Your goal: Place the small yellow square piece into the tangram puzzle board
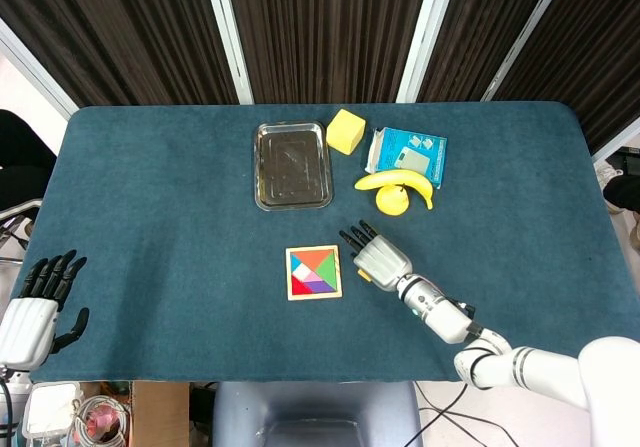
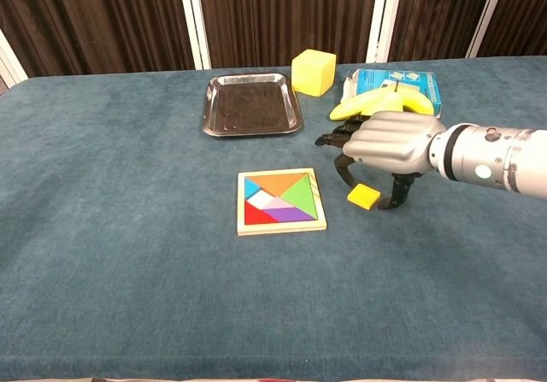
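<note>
Square piece (image 2: 364, 196) right of puzzle board (image 2: 281, 201).

Yellow square piece (image 2: 364, 196); multicoloured tangram board (image 2: 281, 201); teal tablecloth (image 2: 128, 228).
</note>
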Robot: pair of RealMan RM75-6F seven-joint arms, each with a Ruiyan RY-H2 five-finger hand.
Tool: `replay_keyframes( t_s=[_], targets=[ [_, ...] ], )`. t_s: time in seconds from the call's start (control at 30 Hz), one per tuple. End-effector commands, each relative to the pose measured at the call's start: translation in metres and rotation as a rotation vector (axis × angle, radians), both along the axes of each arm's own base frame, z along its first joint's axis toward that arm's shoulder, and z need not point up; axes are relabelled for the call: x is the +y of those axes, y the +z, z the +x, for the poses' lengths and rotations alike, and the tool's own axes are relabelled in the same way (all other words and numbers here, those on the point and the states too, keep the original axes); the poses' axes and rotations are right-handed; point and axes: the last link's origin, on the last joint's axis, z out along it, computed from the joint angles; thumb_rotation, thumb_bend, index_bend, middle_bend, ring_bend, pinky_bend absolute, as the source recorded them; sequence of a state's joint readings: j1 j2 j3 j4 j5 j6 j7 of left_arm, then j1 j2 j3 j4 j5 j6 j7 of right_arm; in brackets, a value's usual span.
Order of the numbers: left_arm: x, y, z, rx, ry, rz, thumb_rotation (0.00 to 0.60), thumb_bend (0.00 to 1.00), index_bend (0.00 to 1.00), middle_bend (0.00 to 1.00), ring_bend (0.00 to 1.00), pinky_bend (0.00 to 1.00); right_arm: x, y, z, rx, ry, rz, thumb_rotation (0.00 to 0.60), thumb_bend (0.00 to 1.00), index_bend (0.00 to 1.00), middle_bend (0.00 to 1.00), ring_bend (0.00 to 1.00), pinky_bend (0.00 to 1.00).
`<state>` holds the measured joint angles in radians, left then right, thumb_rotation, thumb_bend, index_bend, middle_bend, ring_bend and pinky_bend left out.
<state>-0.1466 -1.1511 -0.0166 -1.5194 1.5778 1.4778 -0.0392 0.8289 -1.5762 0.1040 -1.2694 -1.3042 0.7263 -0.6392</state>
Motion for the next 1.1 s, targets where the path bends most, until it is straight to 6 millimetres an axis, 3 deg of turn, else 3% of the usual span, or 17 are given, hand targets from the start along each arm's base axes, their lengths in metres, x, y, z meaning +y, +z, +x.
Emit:
replay_keyframes(
  t_s=[0.03, 0.4, 0.67, 0.87, 1.1],
  targets=[
    [0.0, 0.0, 0.0, 0.001, 0.002, -0.001, 0.6, 0.45, 0.0, 0.0, 0.0, 0.06, 0.0, -0.001, 0.0, 0.003, -0.001, 0.001, 0.6, 0.37, 0.54, 0.0, 0.0, 0.0],
    [0.002, 0.0, 0.0, 0.003, 0.004, -0.002, 0.6, 0.45, 0.0, 0.0, 0.0, 0.06, -0.001, -0.007, 0.001, 0.01, 0.001, -0.005, 0.6, 0.4, 0.57, 0.0, 0.0, 0.0],
    [-0.001, 0.001, -0.001, 0.0, 0.005, 0.0, 0.6, 0.45, 0.0, 0.0, 0.0, 0.06, 0.001, -0.001, 0.009, -0.038, 0.02, -0.026, 0.6, 0.44, 0.67, 0.04, 0.0, 0.0],
    [-0.001, 0.0, 0.0, 0.0, 0.001, -0.006, 0.6, 0.45, 0.0, 0.0, 0.0, 0.06, 0.003, 0.012, 0.032, -0.128, 0.05, -0.04, 0.6, 0.44, 0.69, 0.06, 0.0, 0.0],
    [-0.002, -0.001, 0.001, 0.0, -0.007, -0.016, 0.6, 0.45, 0.0, 0.0, 0.0, 0.06, 0.001, -0.006, 0.082, -0.183, 0.082, -0.022, 0.6, 0.44, 0.69, 0.06, 0.0, 0.0]
  ],
)
